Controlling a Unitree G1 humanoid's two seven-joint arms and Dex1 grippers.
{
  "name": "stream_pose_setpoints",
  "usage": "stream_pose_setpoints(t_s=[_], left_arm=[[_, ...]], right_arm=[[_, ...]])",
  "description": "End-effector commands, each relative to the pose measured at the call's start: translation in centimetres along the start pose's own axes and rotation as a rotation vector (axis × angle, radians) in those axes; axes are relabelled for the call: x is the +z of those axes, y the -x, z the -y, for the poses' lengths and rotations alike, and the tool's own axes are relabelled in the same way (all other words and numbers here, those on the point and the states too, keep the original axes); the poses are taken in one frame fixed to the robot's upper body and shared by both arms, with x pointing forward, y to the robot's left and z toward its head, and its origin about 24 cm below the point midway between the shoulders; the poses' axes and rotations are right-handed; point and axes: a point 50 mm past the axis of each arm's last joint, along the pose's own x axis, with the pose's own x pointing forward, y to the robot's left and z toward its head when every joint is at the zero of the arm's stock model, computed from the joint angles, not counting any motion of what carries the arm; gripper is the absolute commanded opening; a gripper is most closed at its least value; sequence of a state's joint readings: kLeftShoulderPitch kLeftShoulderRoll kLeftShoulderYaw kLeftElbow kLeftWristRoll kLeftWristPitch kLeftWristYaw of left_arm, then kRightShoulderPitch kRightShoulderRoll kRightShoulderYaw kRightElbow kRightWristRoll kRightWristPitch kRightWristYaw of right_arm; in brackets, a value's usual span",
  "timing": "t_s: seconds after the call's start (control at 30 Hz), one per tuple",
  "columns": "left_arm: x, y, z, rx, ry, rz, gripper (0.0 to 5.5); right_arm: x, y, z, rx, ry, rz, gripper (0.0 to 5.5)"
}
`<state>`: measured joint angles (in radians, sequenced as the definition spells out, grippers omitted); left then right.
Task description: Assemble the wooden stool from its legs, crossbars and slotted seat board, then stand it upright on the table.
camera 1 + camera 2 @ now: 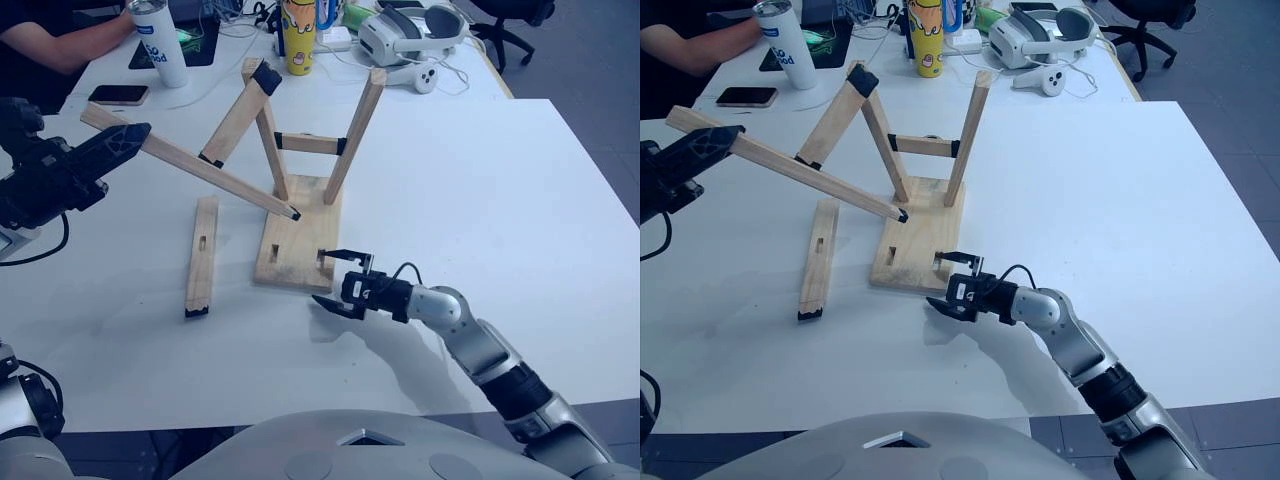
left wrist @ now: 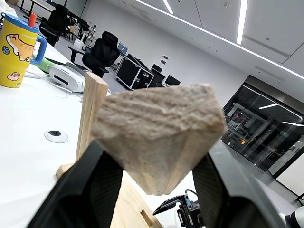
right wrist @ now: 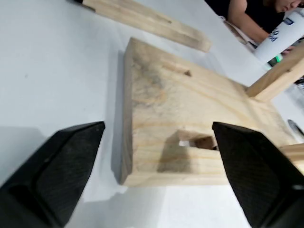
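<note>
Note that the left gripper is closed on the upper end of a leg; the left wrist view shows the leg's end face clamped between both fingers. The leg's long axis slants from the gripper, at the robot's left, down and to the right, and its lower tip rests on or just above the middle of the seat board; contact cannot be confirmed. The board lies flat on the table with its long axis running away from the robot. Two uprights joined by a crossbar stand at its far end. A loose leg lies just beside the board on its left, parallel to it. The right gripper is wide open and holds nothing. It sits low at the board's near right corner, pointing left at the right edge, with an open slot directly ahead between its fingers. That slot lies nearer the robot than the held leg's tip, so expect to draw the tip back along the board's long axis. The right arm is nearer and looks best placed to steady the board.
</note>
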<state>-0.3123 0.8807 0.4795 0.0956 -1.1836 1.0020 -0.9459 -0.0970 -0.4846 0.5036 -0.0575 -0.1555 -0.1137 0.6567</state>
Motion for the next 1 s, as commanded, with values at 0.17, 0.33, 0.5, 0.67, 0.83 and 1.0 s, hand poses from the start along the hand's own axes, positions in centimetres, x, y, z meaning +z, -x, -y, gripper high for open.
stream_pose_setpoints(t_s=[0.17,0.33,0.5,0.67,0.83,1.0], left_arm=[[-0.3,-0.7,0.5,-0.045,-0.020,-0.001,2.02],[-0.4,-1.0,0.7,-0.039,-0.042,0.030,2.02],[-0.3,-2.3,0.6,-0.026,-0.116,0.024,2.02],[-0.3,-4.0,1.6,-0.054,-0.245,-0.055,2.02],[-1.2,-5.5,2.1,-0.076,-0.398,-0.209,2.02],[-2.3,-6.2,1.8,-0.106,-0.437,-0.280,2.02]], right_arm=[[-1.0,2.0,3.7,-0.082,0.069,-0.082,4.20],[-2.1,4.0,5.8,-0.096,0.109,-0.152,4.20],[-1.7,5.0,6.6,-0.193,-0.137,-0.043,4.20],[1.3,4.8,4.7,-0.177,-0.749,0.289,3.60],[0.3,2.4,4.8,-0.424,-0.859,0.207,2.89],[-0.5,-0.3,3.8,-0.513,-0.909,0.128,2.12]])
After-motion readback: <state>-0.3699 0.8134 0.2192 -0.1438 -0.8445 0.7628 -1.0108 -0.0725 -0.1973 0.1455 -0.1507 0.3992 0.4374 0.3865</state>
